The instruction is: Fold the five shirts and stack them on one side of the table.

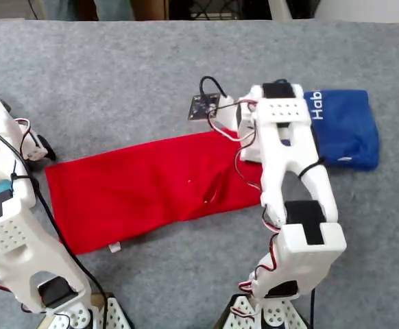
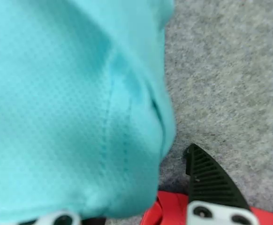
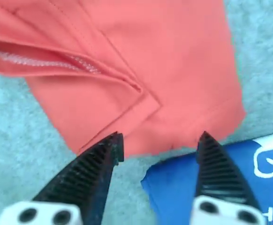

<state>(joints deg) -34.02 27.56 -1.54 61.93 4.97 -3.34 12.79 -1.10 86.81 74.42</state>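
Grey felt table point(image 1: 117, 75) carries all the cloth.

Red shirt point(image 1: 138, 188): lies as a long, partly folded strip across the middle, creased near its centre. Its right end touches or overlaps the blue shirt point(image 1: 347, 130), which is folded at the far right.

Risk 1: the right gripper point(image 3: 160, 137) hangs over that junction, jaws spread wide and holding nothing. The red hem sits between them and the blue edge is just beside one finger. If the jaws close here they could pinch both shirts, and the folded blue one would be pulled open.

Risk 2: the red strip's layers look loose, so lifting one corner alone could undo the fold.

Risk 3: turquoise cloth point(image 2: 71, 93) hangs across the left gripper point(image 2: 150, 164), near the red shirt's left end. That gripper is partly open. A sweep from there might drag turquoise fabric over the red.

Containers: the table alone serves. Its far-right side holds one folded shirt, the blue.
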